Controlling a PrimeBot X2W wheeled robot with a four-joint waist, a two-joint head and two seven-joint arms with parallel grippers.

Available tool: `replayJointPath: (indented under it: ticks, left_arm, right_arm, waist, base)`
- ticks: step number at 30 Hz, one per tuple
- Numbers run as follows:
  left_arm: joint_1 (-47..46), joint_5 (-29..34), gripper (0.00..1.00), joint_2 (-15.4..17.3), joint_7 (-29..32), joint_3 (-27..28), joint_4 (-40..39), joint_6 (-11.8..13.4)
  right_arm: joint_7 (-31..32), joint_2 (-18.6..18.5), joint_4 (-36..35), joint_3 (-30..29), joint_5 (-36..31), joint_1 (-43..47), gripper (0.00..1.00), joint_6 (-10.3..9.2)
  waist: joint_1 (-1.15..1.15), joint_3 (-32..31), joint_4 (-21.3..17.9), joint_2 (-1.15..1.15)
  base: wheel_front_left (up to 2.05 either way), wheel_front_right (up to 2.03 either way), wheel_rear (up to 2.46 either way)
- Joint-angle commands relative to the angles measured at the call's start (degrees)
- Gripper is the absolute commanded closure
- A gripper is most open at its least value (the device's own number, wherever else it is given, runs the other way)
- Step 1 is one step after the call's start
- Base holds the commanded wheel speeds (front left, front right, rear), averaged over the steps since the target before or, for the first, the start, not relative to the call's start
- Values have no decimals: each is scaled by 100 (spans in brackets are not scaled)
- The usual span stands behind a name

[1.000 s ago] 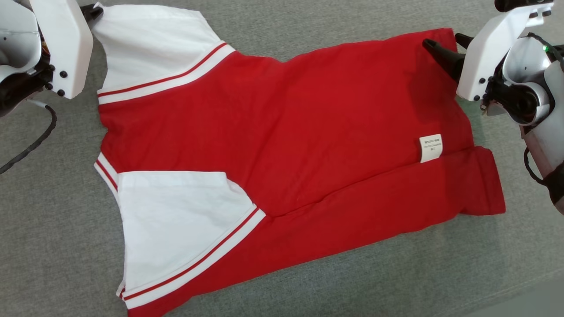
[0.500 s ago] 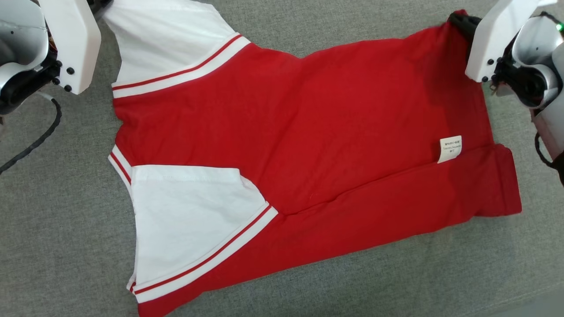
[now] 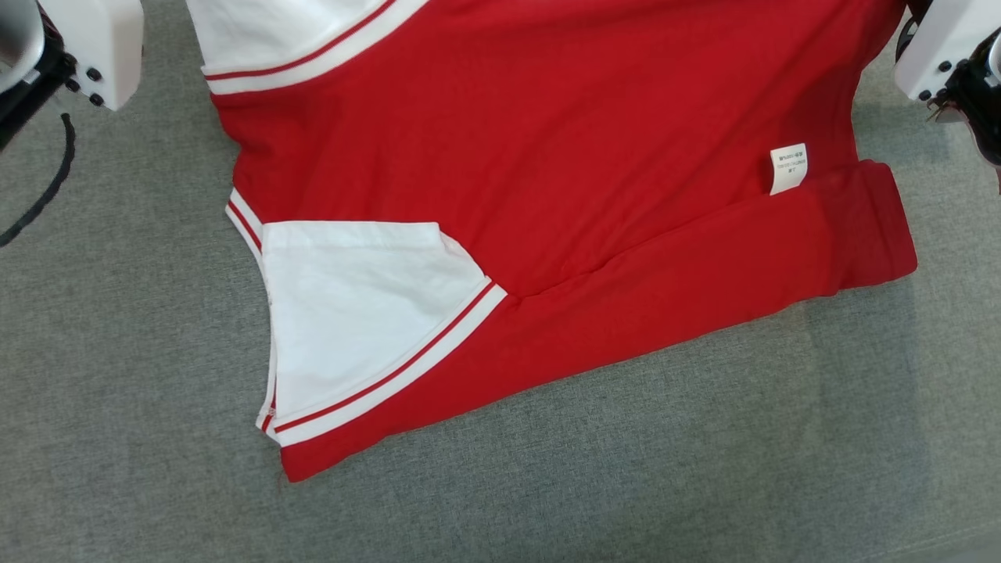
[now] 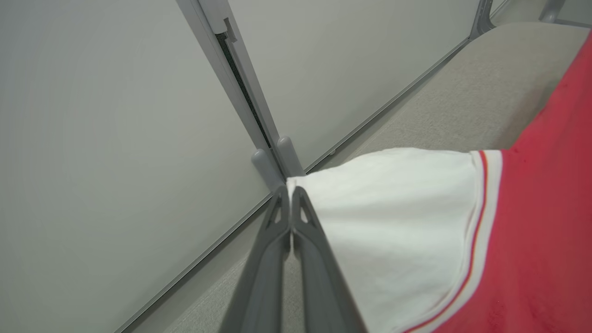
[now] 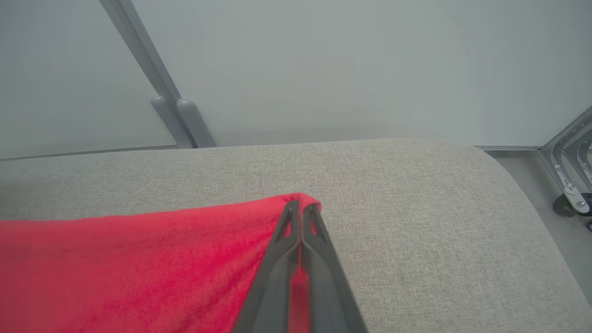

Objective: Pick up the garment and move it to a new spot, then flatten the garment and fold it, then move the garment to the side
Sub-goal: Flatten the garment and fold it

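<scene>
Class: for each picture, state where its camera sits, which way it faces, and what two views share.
Head: on the head, facing down at the shirt; left arm, right arm at top corners.
Left wrist: along the left gripper, shut on the white sleeve.
Right wrist: along the right gripper, shut on the red corner.
Shared: shirt.

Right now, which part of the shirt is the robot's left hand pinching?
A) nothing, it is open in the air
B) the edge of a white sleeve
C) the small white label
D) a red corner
B: in the left wrist view, the left hand has its two dark fingers closed together on the edge of the white sleeve of the shirt.
</scene>
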Motion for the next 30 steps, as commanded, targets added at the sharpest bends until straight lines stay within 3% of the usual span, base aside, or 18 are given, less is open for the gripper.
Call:
replayJointPath:
  ticks: [1,10,13,22,30]
  left_arm:
    - [67,-84,100,17,-59,-88,-24,7]
    - [880,-671,100,425,-328,-310,-825,13]
    - [1241,-792,100,573,-371,-339,-1191,122]
    - [2471,-1317,100,1056,-495,-400,-2478,661]
    - [3390,-1536,100,1414,-506,-589,-3540,1298]
  right_arm:
    - [-20,-66,-22,65,93,118,100,-2]
    - [-64,-665,-496,317,641,860,100,-2]
    - [-104,-898,-728,387,809,1148,100,-2]
    - [-164,-1371,-1121,552,1057,1845,100,-3]
    - [-154,-1601,-1351,572,1067,2362,100,-3]
  waist:
    - [0,-90,69,0]
    - [0,-480,399,0]
    - [0,-591,494,0]
    - [0,-792,647,0]
    - [0,-874,651,0]
  base:
    - [0,0,0]
    - [0,0,0]
    - [0,0,0]
    - [0,0,0]
    - [0,0,0]
